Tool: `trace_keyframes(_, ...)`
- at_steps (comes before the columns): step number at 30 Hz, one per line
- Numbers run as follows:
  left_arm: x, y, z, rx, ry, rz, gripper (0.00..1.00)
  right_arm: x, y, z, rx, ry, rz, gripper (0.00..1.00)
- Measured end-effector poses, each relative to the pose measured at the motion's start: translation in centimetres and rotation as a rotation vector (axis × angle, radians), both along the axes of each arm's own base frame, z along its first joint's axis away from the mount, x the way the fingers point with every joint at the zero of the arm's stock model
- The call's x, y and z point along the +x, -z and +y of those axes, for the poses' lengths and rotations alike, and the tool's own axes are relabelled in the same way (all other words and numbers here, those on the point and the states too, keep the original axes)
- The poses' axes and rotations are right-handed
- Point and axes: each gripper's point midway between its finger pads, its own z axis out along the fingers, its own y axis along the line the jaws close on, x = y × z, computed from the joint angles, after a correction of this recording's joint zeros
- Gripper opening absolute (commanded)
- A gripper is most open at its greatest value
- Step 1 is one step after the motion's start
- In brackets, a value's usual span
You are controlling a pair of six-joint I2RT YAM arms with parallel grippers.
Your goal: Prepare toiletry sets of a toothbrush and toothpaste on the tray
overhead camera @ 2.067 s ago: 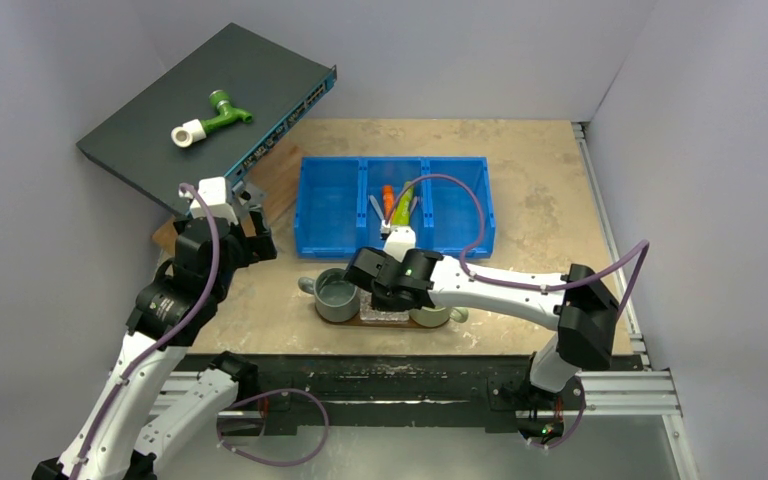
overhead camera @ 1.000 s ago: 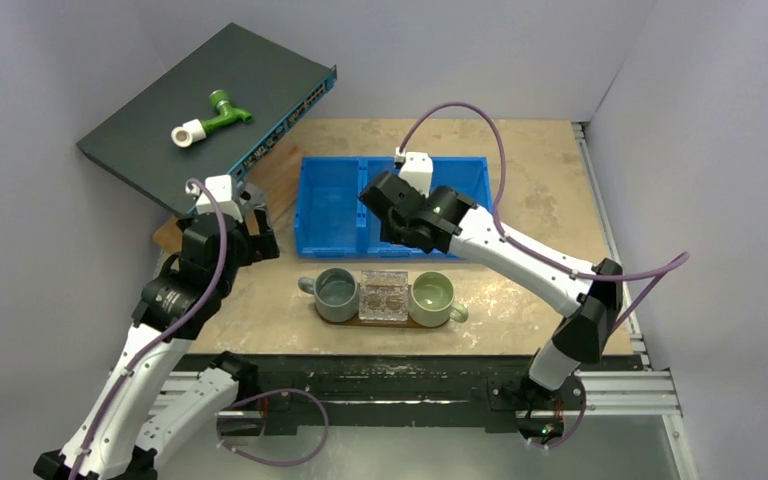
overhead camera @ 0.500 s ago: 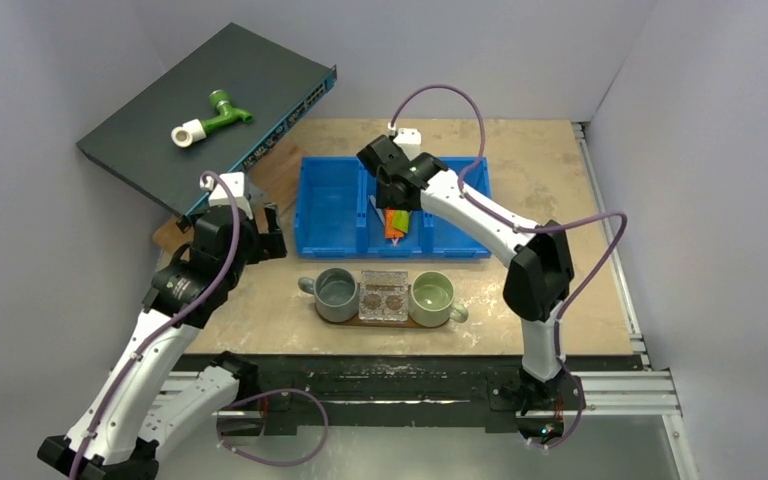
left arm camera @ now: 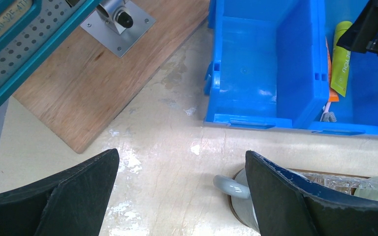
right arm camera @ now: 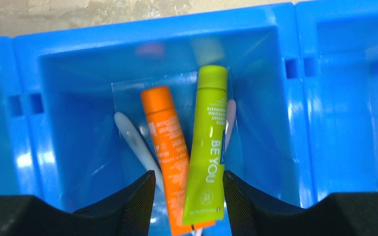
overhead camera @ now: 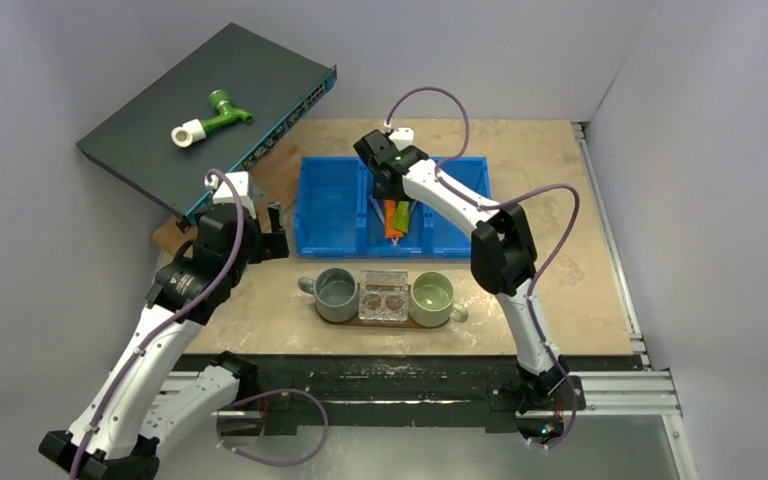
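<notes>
Swinging away from the tray [overhead camera: 388, 323], where it sat low between the 2 mugs [overhead camera: 337, 293] about 2 seconds ago, your right pincer [right arm camera: 187, 174] now hangs over the middle compartment of the blue bin [overhead camera: 332, 205]. Its jaws stand parted, a little wider than a moment back, and they hold nothing. Directly beneath them lie the lime-green tube [right arm camera: 207, 142] and the orange tube [right arm camera: 170, 147], side by side and touching. The pale toothbrush [right arm camera: 135, 142] pokes out on the orange tube's far side, and the pink toothbrush [right arm camera: 230, 118] peeks from under the lime one. All 4 items sit in that 1 compartment, so no set is on the tray yet. The tray itself carries only the mugs and a clear box [overhead camera: 384, 295] between them. Your left pincer [left arm camera: 181, 155] has edged toward the bin's near-left corner and hovers fully open above the tabletop [overhead camera: 540, 200], empty. You look poised for a first pick; the crowded, overlapping pile may make it hard to take just 1 item.
</notes>
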Motion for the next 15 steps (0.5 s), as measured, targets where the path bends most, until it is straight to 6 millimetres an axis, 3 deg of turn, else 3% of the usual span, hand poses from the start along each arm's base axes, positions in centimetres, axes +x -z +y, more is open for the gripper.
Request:
trace_keyframes(8,0.0,0.0,0.0,0.0,0.002,0.001,1.0,2.1,3.1,-0.2,-0.041,0.014,0.019,0.54)
trace_keyframes(15,0.0,0.1,0.0,0.002,0.002,0.003,1.0,2.6,3.8,-0.8,-0.075,0.021,0.018,0.53)
